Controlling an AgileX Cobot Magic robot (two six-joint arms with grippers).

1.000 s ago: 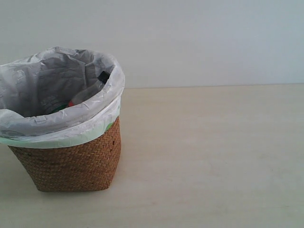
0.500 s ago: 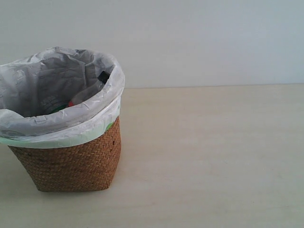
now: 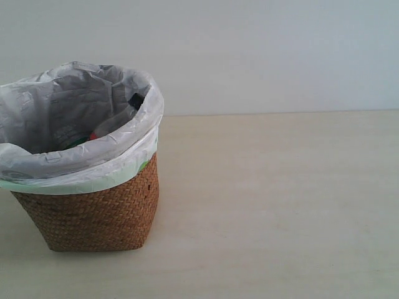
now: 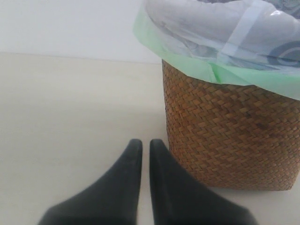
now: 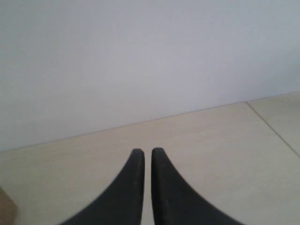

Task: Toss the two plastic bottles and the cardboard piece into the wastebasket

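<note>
The wicker wastebasket [image 3: 93, 212] with its white bag liner stands at the left of the exterior view. Inside it the slim bottle [image 3: 118, 118] leans against the liner, black cap up, red label showing; a bit of green [image 3: 76, 142] shows beside it. The cardboard piece is hidden. Neither arm appears in the exterior view. My left gripper [image 4: 146, 144] is shut and empty, low over the table beside the wastebasket's woven wall [image 4: 225, 131]. My right gripper [image 5: 147, 153] is shut and empty above bare table.
A pale wooden table [image 3: 274, 205] stretches to the right of the wastebasket, with a plain white wall behind. A seam in the tabletop [image 5: 274, 129] runs near the right gripper. A brown corner [image 5: 5, 208] shows at the edge of the right wrist view.
</note>
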